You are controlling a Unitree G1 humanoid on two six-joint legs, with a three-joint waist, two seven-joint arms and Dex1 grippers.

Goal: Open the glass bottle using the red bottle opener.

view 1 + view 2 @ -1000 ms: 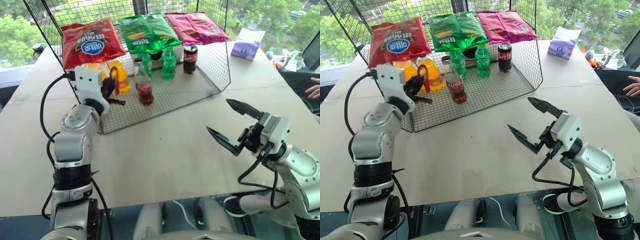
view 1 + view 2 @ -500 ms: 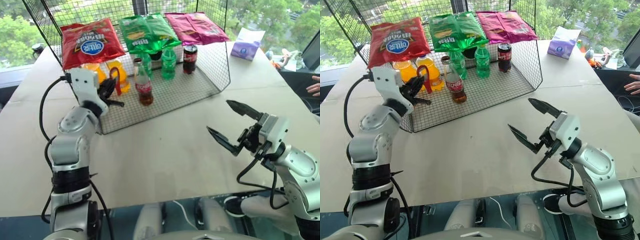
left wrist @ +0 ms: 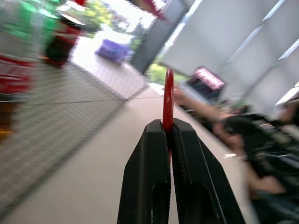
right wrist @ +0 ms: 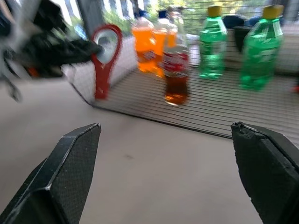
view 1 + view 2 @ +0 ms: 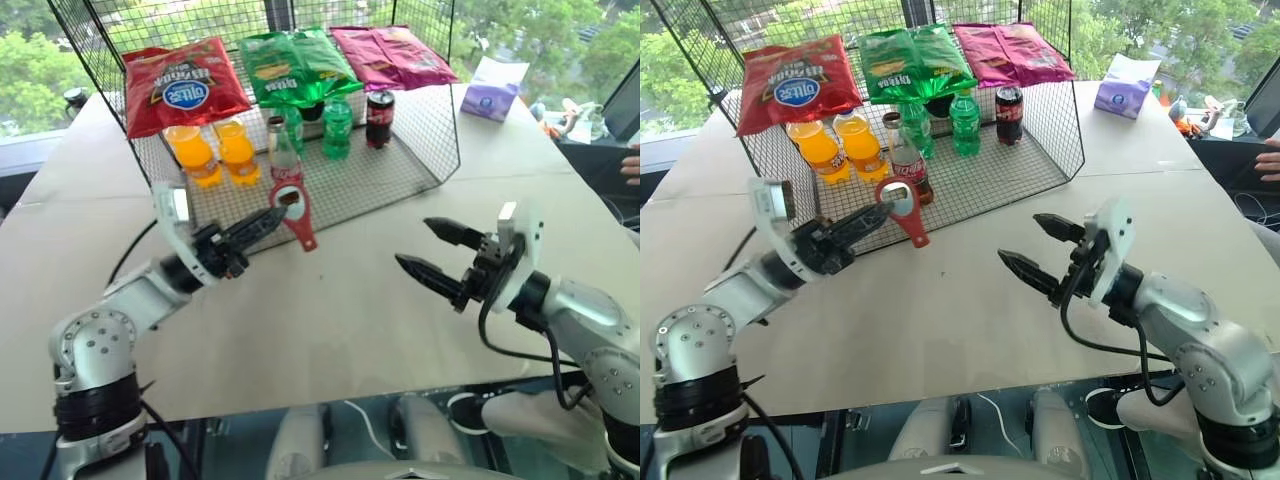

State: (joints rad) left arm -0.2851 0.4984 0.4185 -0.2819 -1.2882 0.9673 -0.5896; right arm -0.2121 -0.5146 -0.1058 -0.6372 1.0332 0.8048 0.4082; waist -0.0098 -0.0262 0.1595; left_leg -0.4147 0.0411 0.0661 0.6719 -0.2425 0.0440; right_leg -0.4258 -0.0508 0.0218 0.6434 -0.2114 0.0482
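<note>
Left gripper (image 5: 268,221) swung off the rack w/ red bottle opener (image 5: 296,213) pinched in shut jaws; right gripper (image 5: 432,252) jaws wide, empty — thin edge-grip could slip when levering glass bottle (image 5: 284,168) cap.

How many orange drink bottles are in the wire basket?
2. Both orange bottles stand side by side at the wire basket's left end, under the red chip bag: one farther left, the other beside it, nearer the glass bottle. More may be hidden.

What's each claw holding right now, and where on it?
Left claw pinches the red bottle opener by its ring head's edge; right claw is open and empty.
</note>
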